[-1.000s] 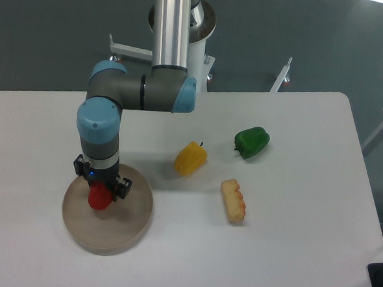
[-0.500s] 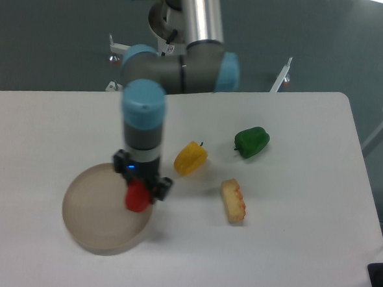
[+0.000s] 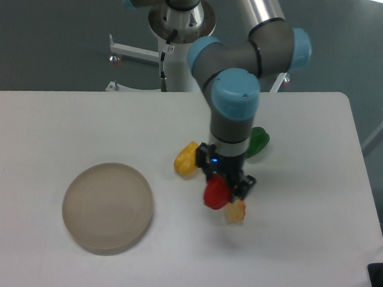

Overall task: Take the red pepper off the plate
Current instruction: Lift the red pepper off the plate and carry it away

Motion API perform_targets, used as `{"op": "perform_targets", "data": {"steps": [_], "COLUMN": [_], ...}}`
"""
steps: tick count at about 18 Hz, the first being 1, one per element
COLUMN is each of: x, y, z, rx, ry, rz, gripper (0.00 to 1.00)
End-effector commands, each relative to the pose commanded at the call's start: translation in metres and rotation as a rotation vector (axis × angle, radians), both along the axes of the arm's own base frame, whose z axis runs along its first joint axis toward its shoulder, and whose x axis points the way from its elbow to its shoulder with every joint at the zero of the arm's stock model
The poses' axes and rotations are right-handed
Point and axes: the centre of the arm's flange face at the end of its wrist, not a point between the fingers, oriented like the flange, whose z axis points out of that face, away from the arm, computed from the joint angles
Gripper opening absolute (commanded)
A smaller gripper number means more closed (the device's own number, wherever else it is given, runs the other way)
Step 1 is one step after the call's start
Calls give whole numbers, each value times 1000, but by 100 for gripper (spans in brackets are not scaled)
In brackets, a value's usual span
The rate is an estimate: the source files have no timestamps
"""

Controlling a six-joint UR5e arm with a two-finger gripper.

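Observation:
My gripper (image 3: 223, 184) is shut on the red pepper (image 3: 216, 194), a small glossy red toy, and holds it in the air above the table's middle. The pepper hangs just left of a pale food piece and right of the yellow pepper. The beige plate (image 3: 107, 207) lies at the front left, well left of the gripper, with nothing on it. The arm's wrist hides the top of the red pepper.
A yellow pepper (image 3: 186, 159) lies just left of the gripper. A green pepper (image 3: 259, 140) is partly hidden behind the arm. A pale yellow food piece (image 3: 237, 212) sits under the gripper's right side. The table's right edge is near x 600.
The arm has carried the red pepper rightward, from over the plate to past its edge, then to the table's middle beside the pale food piece. The plate now holds nothing.

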Motion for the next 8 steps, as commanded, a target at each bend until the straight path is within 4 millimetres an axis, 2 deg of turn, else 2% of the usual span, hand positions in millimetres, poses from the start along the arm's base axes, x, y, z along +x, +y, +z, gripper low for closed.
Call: {"op": "perform_targets", "data": {"steps": [3, 8], "x": [-8, -8], "y": [0, 0], "z": [-2, -3], "rx": [-3, -3], "ry": [13, 13], "rz": [-6, -6], "gripper": [51, 51]}}
